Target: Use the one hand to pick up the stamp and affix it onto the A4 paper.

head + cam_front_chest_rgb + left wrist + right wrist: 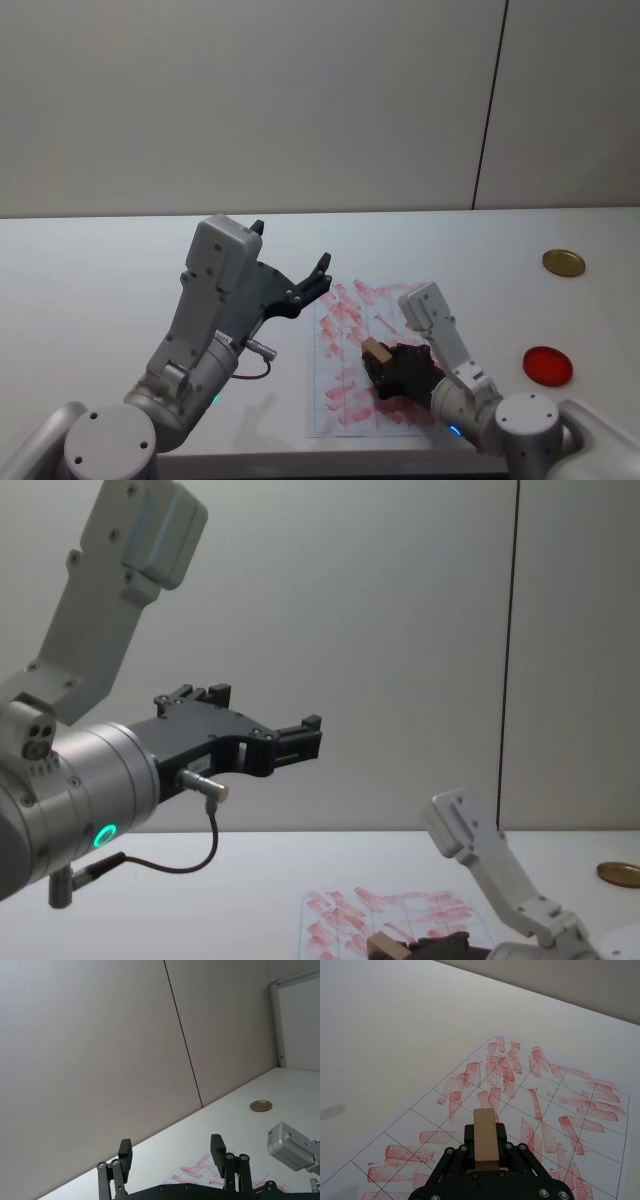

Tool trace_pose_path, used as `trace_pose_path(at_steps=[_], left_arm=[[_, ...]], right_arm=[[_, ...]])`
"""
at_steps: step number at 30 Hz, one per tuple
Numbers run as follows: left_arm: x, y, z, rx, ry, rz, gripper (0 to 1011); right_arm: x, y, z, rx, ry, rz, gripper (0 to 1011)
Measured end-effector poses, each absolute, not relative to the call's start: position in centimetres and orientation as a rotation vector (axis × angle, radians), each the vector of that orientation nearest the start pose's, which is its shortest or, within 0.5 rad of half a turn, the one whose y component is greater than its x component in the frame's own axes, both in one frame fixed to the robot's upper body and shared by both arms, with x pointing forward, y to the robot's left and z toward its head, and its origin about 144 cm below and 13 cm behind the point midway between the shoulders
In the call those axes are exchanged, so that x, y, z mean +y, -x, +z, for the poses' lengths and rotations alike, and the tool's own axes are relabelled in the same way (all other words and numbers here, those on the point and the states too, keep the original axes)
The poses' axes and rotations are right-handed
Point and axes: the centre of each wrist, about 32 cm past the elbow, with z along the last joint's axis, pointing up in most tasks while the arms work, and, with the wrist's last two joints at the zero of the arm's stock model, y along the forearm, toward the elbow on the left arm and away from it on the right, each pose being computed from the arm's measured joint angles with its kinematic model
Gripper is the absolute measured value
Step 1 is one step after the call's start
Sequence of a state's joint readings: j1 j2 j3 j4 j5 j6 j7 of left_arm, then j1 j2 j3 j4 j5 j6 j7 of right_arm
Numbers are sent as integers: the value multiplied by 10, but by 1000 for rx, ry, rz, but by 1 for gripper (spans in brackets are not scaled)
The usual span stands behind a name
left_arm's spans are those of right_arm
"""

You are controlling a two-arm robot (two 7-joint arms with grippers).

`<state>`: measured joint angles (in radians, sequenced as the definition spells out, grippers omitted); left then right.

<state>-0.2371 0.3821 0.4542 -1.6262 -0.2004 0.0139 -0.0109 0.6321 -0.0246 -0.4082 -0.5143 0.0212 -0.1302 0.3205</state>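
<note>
The right end effector (380, 358) is grasping the stamp (485, 1135) over the A4 paper (435, 1117); the left end effector (171, 1146) is hovering released above the desk (100, 270).

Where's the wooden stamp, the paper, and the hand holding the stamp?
stamp (485, 1119), right wrist view, tan top face.
A4 paper (517, 1110), right wrist view, middle grid square.
right gripper (485, 1141), right wrist view, between its fingertips.

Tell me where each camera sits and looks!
Head: high, looking down at the table; left tool and right tool show.
Chest: lower, looking across the table; left tool raised.
Left wrist: on that arm, faces wall and brass disc; open left tool shows.
Right wrist: on that arm, faces A4 paper; right tool grips the stamp.
Shared: head and right wrist see stamp and paper.
</note>
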Motion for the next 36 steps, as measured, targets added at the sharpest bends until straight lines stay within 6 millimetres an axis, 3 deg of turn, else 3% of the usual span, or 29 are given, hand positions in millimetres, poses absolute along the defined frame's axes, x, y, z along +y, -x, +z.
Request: trace_pose_path(at_steps=[10,18,36], left_arm=[[198,-492,1204,-268,-61,1124,993],[198,-492,1204,-268,-61,1124,993],[198,-492,1204,-268,-61,1124,993]], right_arm=[[-152,-584,1074,75,325,-935,221],[-156,-582,1092,46,230,-951,221],[-190,-577,1109,31,175,-1023,221]])
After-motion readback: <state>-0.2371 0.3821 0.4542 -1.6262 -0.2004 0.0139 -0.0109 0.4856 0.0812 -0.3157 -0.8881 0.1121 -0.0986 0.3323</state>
